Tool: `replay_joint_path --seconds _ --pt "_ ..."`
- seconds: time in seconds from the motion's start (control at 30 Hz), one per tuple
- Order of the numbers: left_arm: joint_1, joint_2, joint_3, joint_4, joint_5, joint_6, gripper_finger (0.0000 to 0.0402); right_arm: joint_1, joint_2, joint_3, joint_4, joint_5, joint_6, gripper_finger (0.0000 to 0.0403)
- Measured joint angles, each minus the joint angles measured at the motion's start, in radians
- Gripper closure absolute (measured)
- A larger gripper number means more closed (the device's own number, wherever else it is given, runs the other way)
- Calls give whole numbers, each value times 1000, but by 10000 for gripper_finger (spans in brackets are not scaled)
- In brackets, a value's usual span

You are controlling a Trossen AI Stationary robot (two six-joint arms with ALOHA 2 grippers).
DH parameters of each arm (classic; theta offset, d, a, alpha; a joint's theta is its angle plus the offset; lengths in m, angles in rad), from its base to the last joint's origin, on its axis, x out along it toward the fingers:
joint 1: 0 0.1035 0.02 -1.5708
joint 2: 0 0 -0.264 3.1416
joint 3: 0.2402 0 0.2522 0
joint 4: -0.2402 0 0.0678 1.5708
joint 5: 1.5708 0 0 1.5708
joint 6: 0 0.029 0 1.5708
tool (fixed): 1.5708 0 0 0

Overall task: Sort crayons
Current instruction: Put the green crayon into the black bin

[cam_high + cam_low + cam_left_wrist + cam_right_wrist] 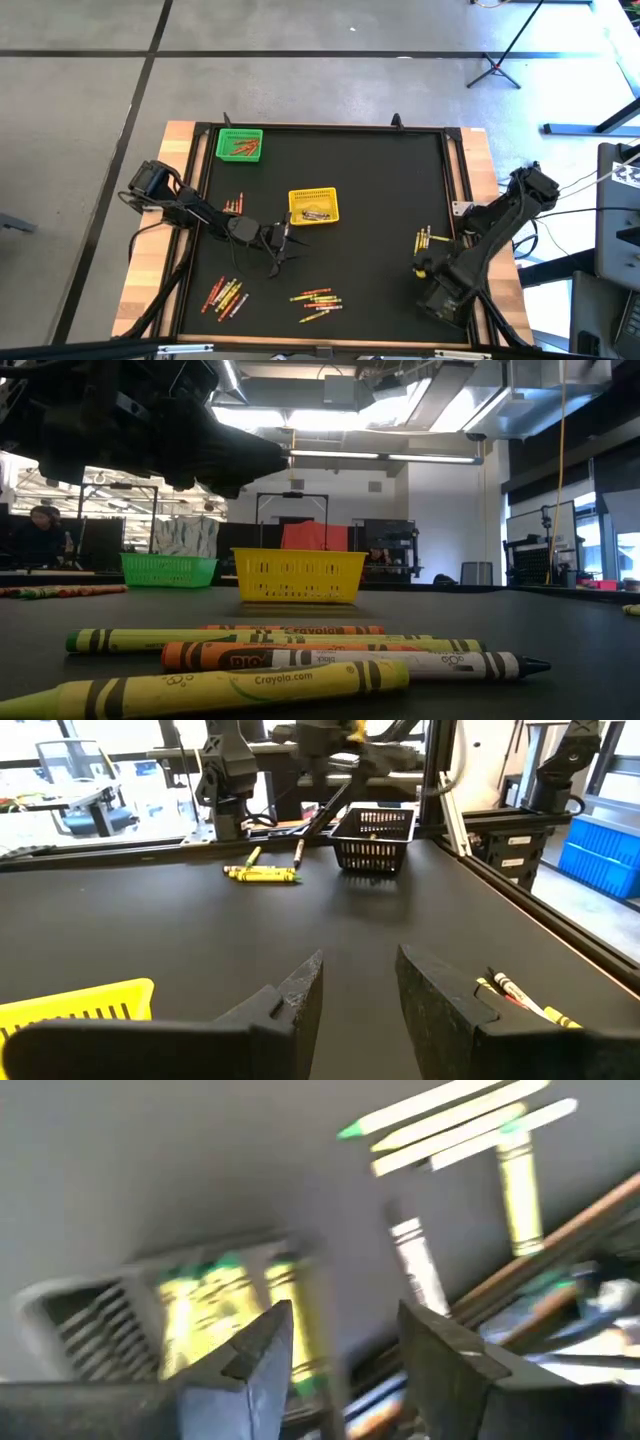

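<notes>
Jaws: right gripper (340, 1355) parted over black basket (90, 1320), left gripper (355, 995) parted, empty | crayons (318, 302) scattered near front edge | advice: rise clear before next pick.

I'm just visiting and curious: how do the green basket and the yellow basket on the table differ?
The green basket sits at the table's far left corner; the yellow basket sits near the middle. The green basket holds reddish-orange crayons; the yellow basket's contents look dark and greyish, too small to identify. The left gripper hovers just beside the yellow basket, well away from the green one. Both are small rectangular mesh baskets, upright.
</notes>
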Motion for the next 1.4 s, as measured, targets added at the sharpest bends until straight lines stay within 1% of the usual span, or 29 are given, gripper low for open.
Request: replay_joint_path --seconds 0.17,0.37,0.57,0.77,0.9,1.0,1.2,1.3,1.4 --pt "1 0 0 0 0 -16 287 -142 0 -45 -64 9 -137 239" --pt "1 0 0 0 0 -17 287 -331 -1 -138 -59 9 -347 242" --pt "1 0 0 -2 0 -17 287 -509 -1 -252 8 -4 -545 243" --pt "1 0 0 -8 0 -17 287 -628 -1 -332 89 -21 -675 243" --pt "1 0 0 -8 0 -16 287 -667 -1 -358 98 -71 -730 243" --pt "1 0 0 -8 0 -16 287 -669 -1 -371 107 -74 -759 243" --pt "1 0 0 -25 0 -8 287 -669 -1 -426 203 -91 -780 243" --pt "2 0 0 -24 0 -7 287 -668 -2 -438 200 -94 -776 258" --pt "1 0 0 -23 0 -7 287 -668 -1 -441 197 -94 -780 289"
